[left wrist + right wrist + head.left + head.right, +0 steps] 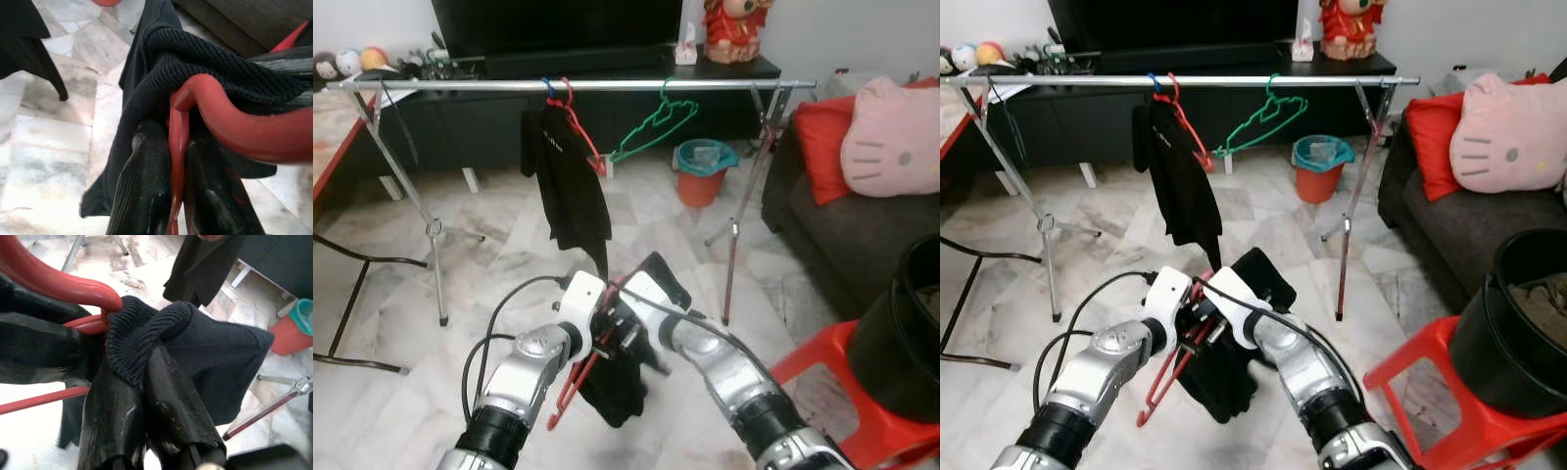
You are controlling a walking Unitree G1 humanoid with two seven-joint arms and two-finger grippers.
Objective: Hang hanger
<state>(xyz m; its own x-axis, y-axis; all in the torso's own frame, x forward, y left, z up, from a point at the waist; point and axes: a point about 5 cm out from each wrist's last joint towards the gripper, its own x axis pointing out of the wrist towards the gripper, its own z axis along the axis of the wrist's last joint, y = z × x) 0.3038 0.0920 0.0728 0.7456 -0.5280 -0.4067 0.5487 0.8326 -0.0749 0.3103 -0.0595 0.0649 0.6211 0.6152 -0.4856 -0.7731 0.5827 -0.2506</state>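
- On the far left I see a table edge with a red border, and some small round toys behind it.
- A silver clothes rail runs across the far part of the room, from left to right, on thin metal legs.
- On the rail, left of the middle, hangs a black garment on a red hanger, and just beside it to the right hangs an empty green hanger.
- My left gripper is near me, low in the middle, and its two fingers are closed narrow on the stem of the red hanger in hand.
- This hanger in hand is the task's thing; it is well apart from the rail, near me, and its lower part points down toward the floor.
- A black knitted cloth is draped over this hanger and touches both grippers.
- My right gripper meets the left one from the right, and its fingers pinch a ribbed fold of the black knitted cloth, just beside the hanger's hook.
- Far behind the rail stands an orange bin with a teal liner.
- On the right there is a dark sofa with a pink cushion and a red cushion.
- Near right, a black bucket stands on a red stool.
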